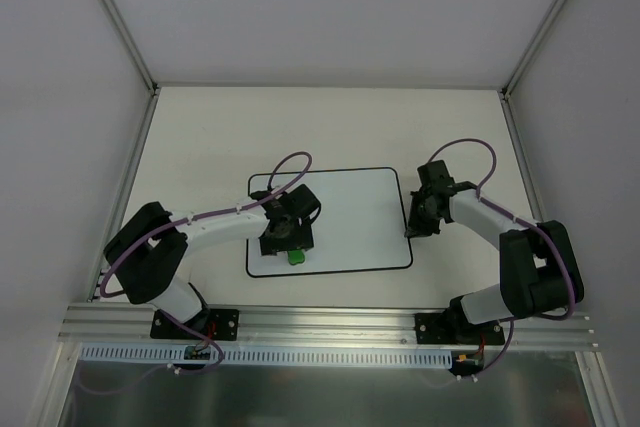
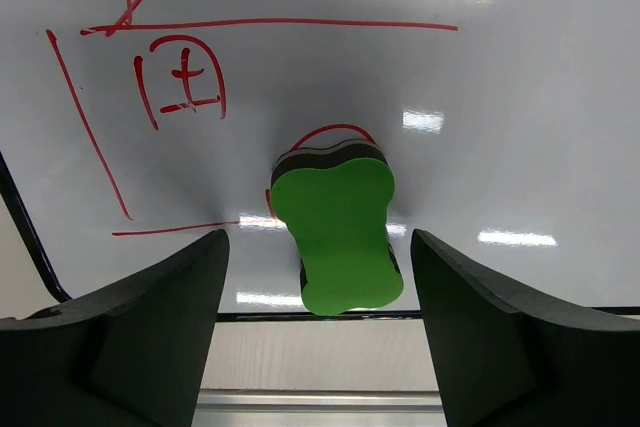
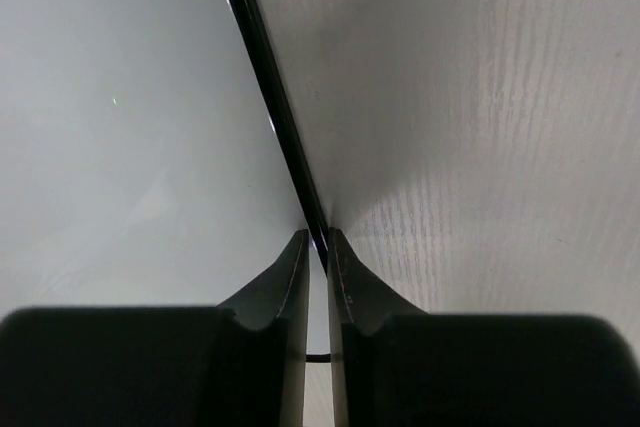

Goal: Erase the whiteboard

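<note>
The whiteboard [image 1: 350, 209] lies flat in the middle of the table. Red handwriting with red lines shows on the whiteboard [image 2: 470, 97] in the left wrist view. A green eraser [image 1: 296, 258] lies on the board close to its near edge. My left gripper [image 1: 287, 234] hangs over the eraser [image 2: 340, 232]. The left gripper [image 2: 318, 247] is open, with a finger on each side of the eraser and not touching it. My right gripper [image 1: 410, 231] is at the board's right edge. The right gripper [image 3: 318, 239] is shut on the black border of the whiteboard [image 3: 120, 107].
The pale wood-grain table [image 1: 220, 137] runs out around the board. White enclosure walls [image 1: 60, 97] stand on the left, right and far sides. An aluminium rail [image 1: 330, 325] carrying the arm bases crosses the near edge.
</note>
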Available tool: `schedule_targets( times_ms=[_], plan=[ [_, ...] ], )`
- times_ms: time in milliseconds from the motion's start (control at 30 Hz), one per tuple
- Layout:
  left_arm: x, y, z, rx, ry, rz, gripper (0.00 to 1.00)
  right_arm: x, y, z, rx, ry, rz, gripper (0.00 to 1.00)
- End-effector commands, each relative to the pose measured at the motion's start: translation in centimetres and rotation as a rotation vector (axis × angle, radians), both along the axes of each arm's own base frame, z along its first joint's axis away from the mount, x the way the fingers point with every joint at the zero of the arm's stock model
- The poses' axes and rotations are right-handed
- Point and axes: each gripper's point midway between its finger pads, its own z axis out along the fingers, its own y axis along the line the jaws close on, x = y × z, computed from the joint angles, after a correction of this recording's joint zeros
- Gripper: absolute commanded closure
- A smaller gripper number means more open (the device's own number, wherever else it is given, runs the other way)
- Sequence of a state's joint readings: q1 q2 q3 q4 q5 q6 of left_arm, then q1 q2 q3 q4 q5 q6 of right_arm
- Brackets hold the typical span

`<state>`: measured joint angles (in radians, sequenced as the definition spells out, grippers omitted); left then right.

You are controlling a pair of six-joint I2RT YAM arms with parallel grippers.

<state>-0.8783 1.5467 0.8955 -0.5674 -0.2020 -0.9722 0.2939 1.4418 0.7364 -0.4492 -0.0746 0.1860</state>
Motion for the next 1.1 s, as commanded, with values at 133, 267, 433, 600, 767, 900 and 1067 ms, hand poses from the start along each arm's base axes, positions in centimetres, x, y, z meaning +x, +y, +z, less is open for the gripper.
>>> schedule_targets(
  times_ms=[133, 267, 433, 600, 767, 900, 1067],
  plan=[
    [0.7, -0.5, 1.0, -0.002, -0.043, 0.052, 0.31, -0.8, 0.2, -0.6, 0.02, 0.008, 0.006, 0.94],
    [0.8, -0.6, 1.3, -0.008, -0.048, 0.067, 0.37, -0.9, 0.4, -0.7, 0.033, 0.01, 0.006, 0.95],
    [0.9, -0.2, 1.3, 0.006, -0.057, 0.076, 0.41, -0.9, 0.4, -0.7, 0.036, 0.004, 0.006, 0.95],
    [1.2, 0.2, 1.7, 0.035, -0.072, 0.083, 0.46, -0.9, 0.4, -0.7, 0.038, 0.003, 0.005, 0.95],
    [1.3, 0.3, 1.8, 0.05, -0.07, 0.081, 0.47, -0.9, 0.5, -0.8, 0.041, 0.002, 0.008, 0.96],
    [1.1, 0.5, 1.5, 0.067, -0.057, 0.08, 0.54, -0.9, 0.5, -0.8, 0.041, 0.001, 0.008, 0.96],
    [0.9, 0.7, 1.1, 0.086, -0.044, 0.079, 0.55, -0.9, 0.4, -0.8, 0.038, 0.0, 0.008, 0.96]
  ],
)
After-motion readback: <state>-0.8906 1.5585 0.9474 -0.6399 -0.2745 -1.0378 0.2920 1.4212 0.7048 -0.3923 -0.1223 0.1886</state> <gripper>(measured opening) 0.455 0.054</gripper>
